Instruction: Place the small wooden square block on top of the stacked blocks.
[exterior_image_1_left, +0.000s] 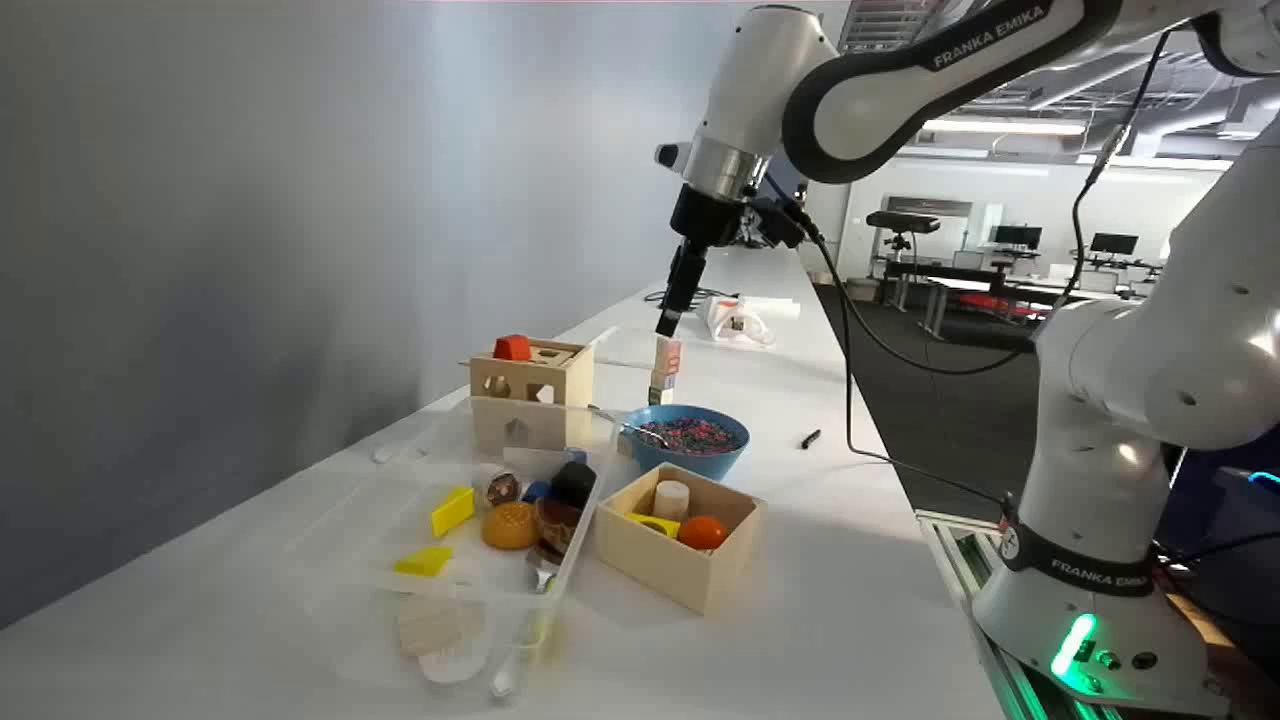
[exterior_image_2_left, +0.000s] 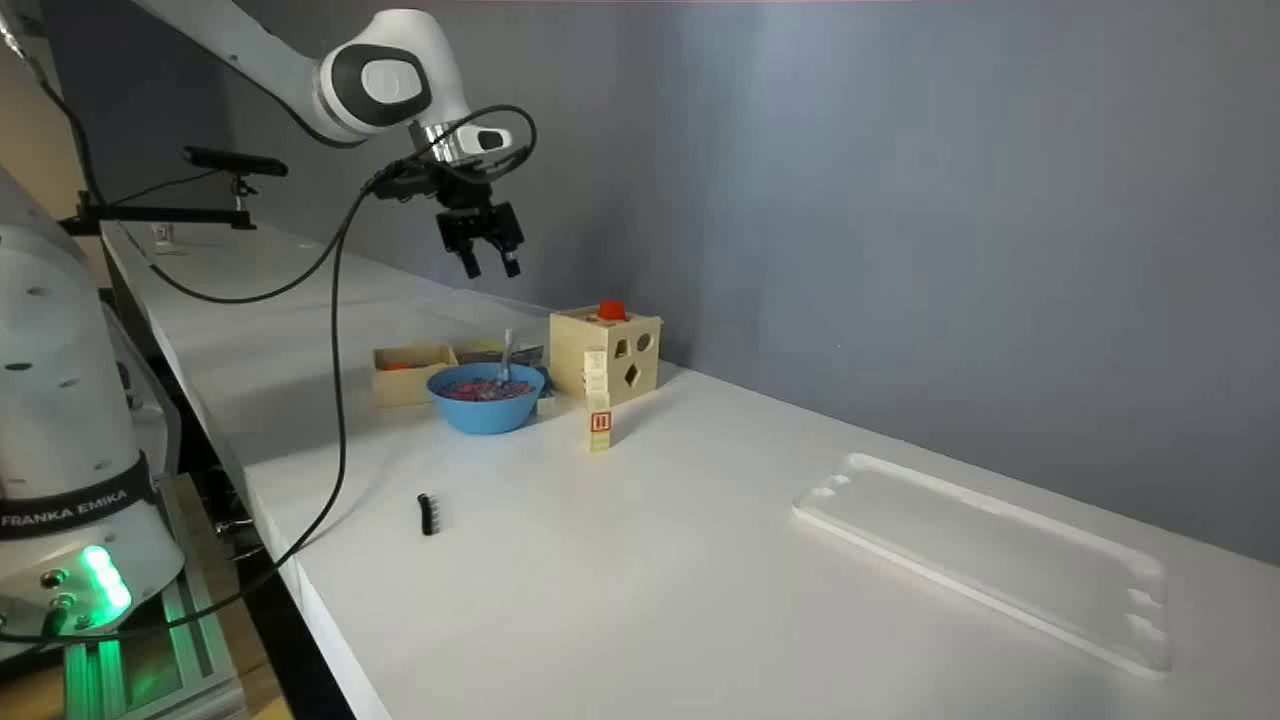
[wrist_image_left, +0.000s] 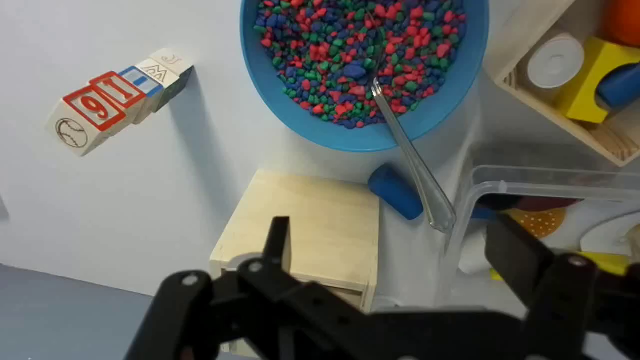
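In an exterior view: stacked blocks (exterior_image_1_left: 664, 370), upright, between wall-side and robot-side edges of the desk (exterior_image_1_left: 820, 600). In an exterior view: my gripper (exterior_image_2_left: 492, 268), aloft, well apart from them. In the wrist view: I log fingers (wrist_image_left: 515, 255) spread wide, grasping nothing; blue bowl (wrist_image_left: 345, 141) beside the stacked blocks.

Bright ceiling lights (exterior_image_1_left: 1003, 126), soft shadows (wrist_image_left: 204, 145), end effector (wrist_image_left: 390, 240) blurry in the wrist view
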